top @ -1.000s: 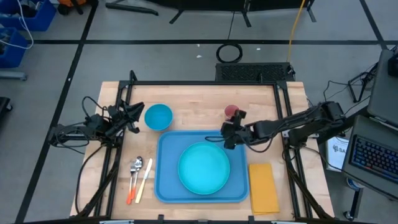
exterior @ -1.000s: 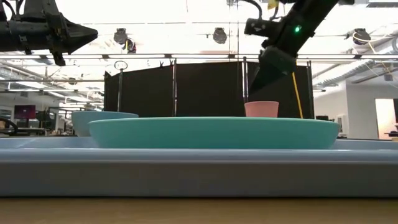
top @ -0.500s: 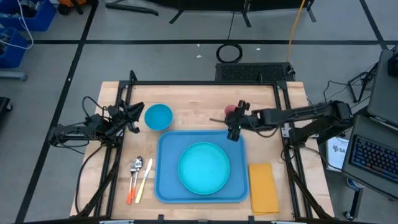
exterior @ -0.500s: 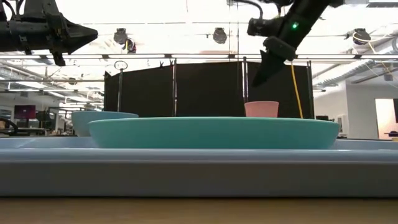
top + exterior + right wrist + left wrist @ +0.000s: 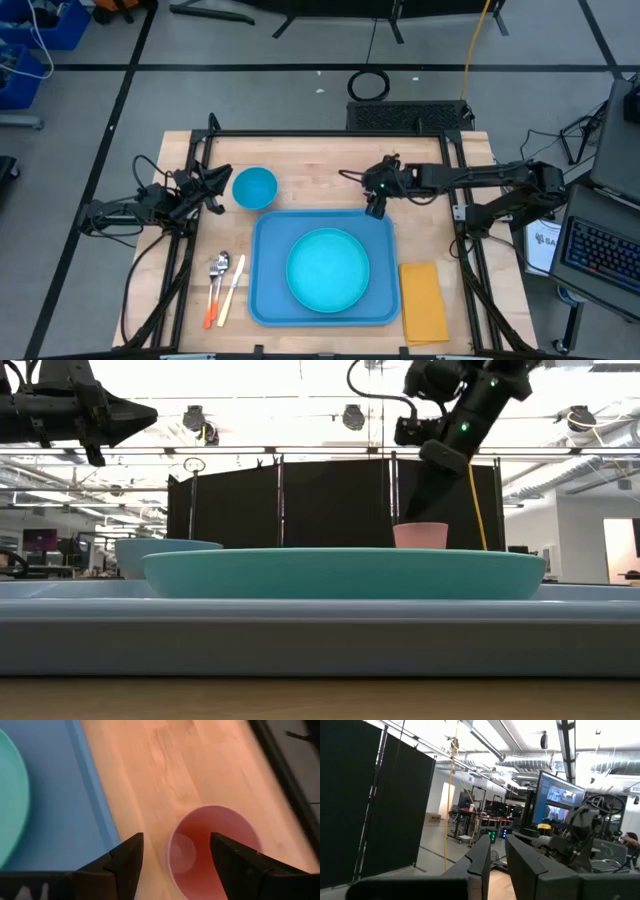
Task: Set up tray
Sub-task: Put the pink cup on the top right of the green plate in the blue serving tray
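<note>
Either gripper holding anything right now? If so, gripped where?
Nothing is held. The right gripper hovers open above the pink cup, fingers not touching it. The left gripper waits empty at the table's left edge.

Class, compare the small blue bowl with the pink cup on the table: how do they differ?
The bowl is blue, wide and shallow; the cup is pink, narrower and taller. The bowl sits beside the idle left gripper; the cup sits under the open right gripper. Both stand upright off the tray.
</note>
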Available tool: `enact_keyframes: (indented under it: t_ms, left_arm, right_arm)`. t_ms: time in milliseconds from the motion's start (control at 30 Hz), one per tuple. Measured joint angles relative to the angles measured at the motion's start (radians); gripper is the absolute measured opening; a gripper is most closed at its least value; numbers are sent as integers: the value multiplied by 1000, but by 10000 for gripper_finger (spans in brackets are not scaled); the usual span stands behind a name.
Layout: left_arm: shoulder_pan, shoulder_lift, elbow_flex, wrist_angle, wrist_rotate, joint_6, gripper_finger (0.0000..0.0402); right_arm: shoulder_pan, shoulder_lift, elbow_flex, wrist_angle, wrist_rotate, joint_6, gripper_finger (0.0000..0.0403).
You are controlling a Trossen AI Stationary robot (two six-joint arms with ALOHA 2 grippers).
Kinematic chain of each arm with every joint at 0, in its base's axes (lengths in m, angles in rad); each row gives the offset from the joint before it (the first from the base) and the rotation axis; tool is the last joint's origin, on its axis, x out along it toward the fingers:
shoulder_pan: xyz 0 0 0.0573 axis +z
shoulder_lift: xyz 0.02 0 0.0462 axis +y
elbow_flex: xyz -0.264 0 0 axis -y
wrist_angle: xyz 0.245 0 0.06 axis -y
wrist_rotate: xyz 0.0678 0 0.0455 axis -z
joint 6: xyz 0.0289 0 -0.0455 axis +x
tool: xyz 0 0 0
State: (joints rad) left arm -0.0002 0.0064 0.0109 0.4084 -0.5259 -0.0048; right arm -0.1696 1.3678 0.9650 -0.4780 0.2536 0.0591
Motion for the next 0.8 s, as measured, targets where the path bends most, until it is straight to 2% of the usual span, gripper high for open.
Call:
enact_keyframes:
  t_ms: [67,300,400,533,733,800]
  left_arm:
    - [0,0,0,-1,0,0,63]
    - [0,0,0,-1,0,0,63]
    - [0,0,0,-1,0,0,63]
    - [0,0,0,-1,0,0,63]
    - [0,0,0,-2,0,0,63]
    - [0,0,0,-4,0,0,63]
  right_arm:
    - [-19,0,-31,48,-46,-4,221]
    - [-47,0,-101,115,-43,-26,221]
    - [-54,0,-103,116,-41,-25,208]
    - [-53,0,-103,123,-46,-26,159]
    - [-53,4,-103,106,-49,-46,35]
    - [-53,4,-103,107,-47,-55,10]
